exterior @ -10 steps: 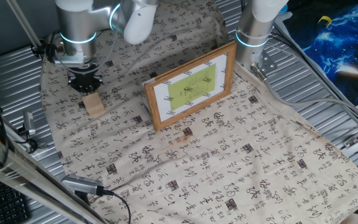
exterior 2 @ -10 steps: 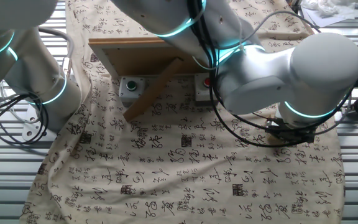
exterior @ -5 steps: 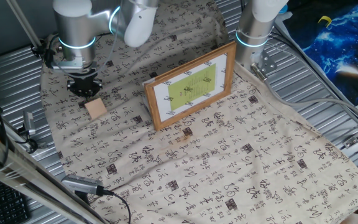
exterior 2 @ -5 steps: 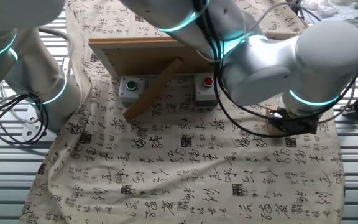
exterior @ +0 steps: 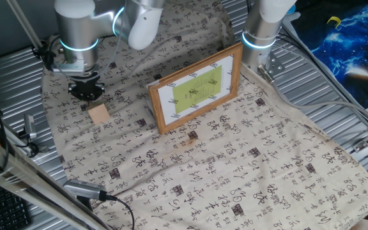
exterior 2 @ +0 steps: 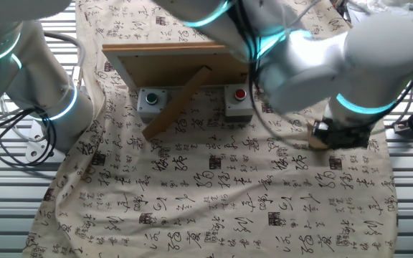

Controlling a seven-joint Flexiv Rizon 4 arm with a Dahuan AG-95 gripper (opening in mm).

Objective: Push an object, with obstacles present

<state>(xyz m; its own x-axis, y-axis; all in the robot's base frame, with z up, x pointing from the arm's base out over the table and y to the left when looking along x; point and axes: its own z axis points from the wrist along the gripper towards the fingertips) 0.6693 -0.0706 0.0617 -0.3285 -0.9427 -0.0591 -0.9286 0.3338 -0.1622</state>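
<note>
The small light-tan wooden cube lies on the calligraphy cloth at the left, well left of the picture frame. The frame stands upright with a brown border, white mat and yellow-green centre. My gripper hangs point-down just behind the cube, its dark fingers together and holding nothing. In the other fixed view the gripper is at the right, and only a sliver of the cube shows beside it. There the frame's plain back and its prop strut face the camera.
A second arm's base stands behind the frame. Two button boxes, green and red, sit behind the frame. A cable plug lies at the front left edge. Ribbed metal table surrounds the cloth.
The cube has slid a little toward the front. My gripper followed slightly and now sits just behind it. The frame has not moved.
</note>
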